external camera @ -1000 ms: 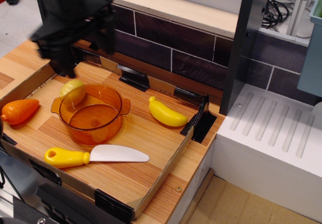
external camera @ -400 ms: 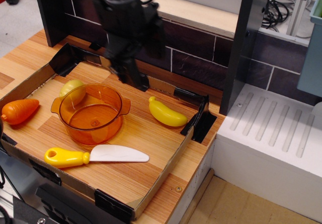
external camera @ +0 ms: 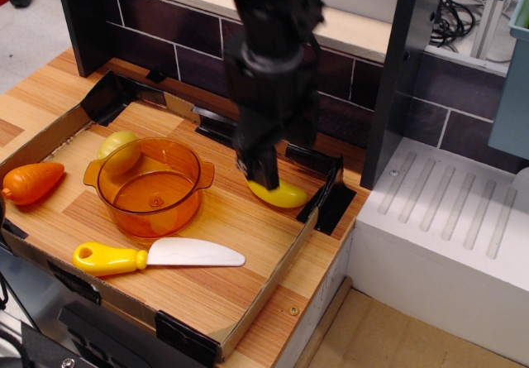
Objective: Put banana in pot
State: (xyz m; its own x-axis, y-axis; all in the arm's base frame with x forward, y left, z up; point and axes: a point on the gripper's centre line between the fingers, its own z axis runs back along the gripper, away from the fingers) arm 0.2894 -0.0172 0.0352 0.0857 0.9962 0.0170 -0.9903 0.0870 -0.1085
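Observation:
The yellow banana (external camera: 288, 195) lies on the wooden tray to the right of the pot, its left end hidden by my gripper. The translucent orange pot (external camera: 153, 188) stands upright and empty at the tray's left middle. My black gripper (external camera: 260, 174) hangs straight down over the banana's left end, close to or touching it. It is motion-blurred, and I cannot tell how the jaws stand.
A round pale yellow-green fruit (external camera: 117, 149) touches the pot's back left. An orange carrot (external camera: 31, 182) lies at the far left. A yellow-handled white knife (external camera: 157, 256) lies in front of the pot. The tray's cardboard rim (external camera: 273, 277) and black corner bracket (external camera: 326, 194) stand right of the banana.
My gripper has swept from the tray's back left corner to the right and come down over the banana. The toys have not moved.

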